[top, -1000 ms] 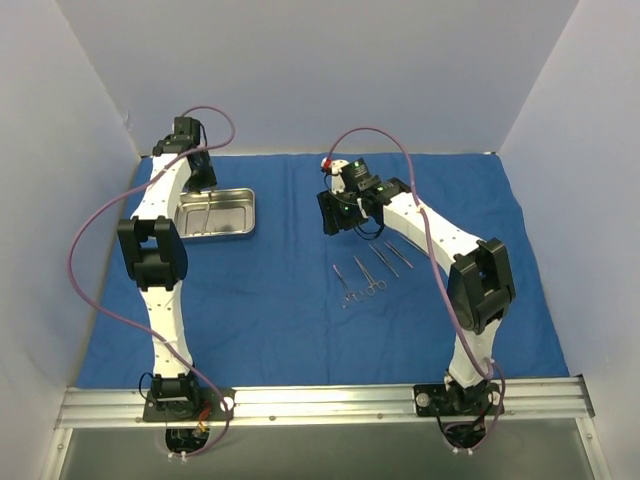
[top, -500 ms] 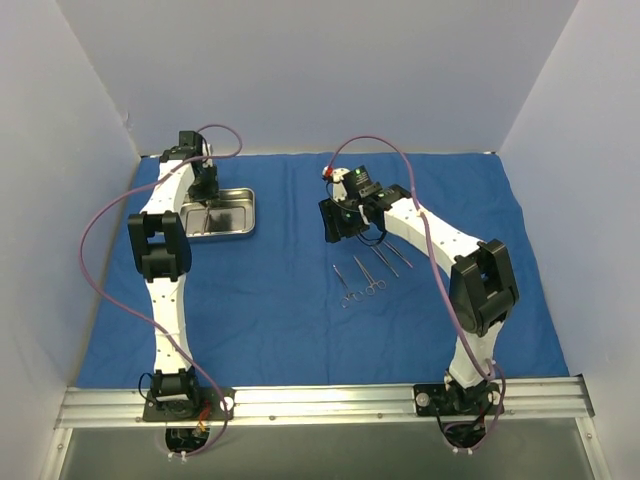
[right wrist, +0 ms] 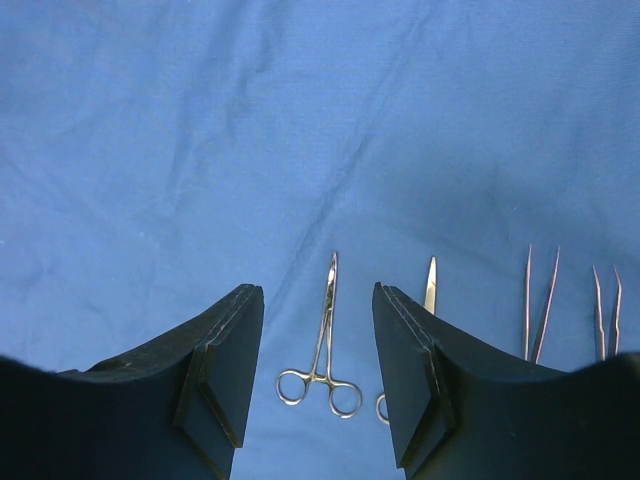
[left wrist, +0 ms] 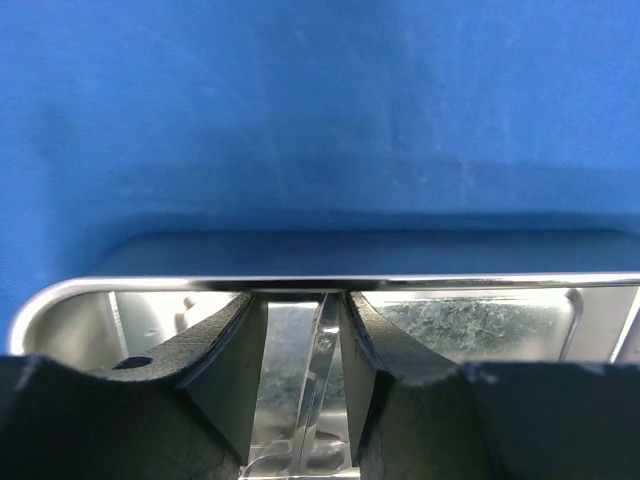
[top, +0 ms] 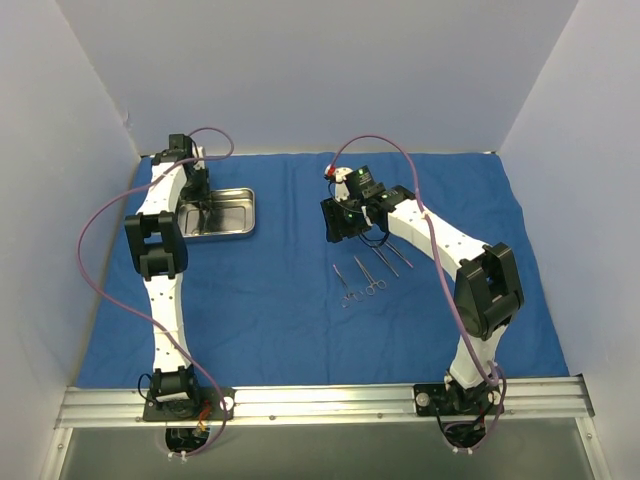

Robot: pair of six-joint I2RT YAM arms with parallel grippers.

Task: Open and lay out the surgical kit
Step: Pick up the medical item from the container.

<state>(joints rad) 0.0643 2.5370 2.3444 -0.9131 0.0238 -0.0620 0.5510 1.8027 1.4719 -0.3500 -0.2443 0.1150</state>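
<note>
With the cloth [top: 280, 310] spread and the tray [left wrist: 150, 285] beneath the left gripper [left wrist: 297, 325], whose parted jaws straddle an unpinched instrument [left wrist: 322, 400], centre on it before closing, while the right gripper [right wrist: 318, 295] hangs released, empty, above the laid-out row [right wrist: 322, 340].

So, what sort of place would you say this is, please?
Probably a robotics lab test cell: plain white walls box in the blue cloth, and the left arm and right arm are bolted to a metal rail.
</note>
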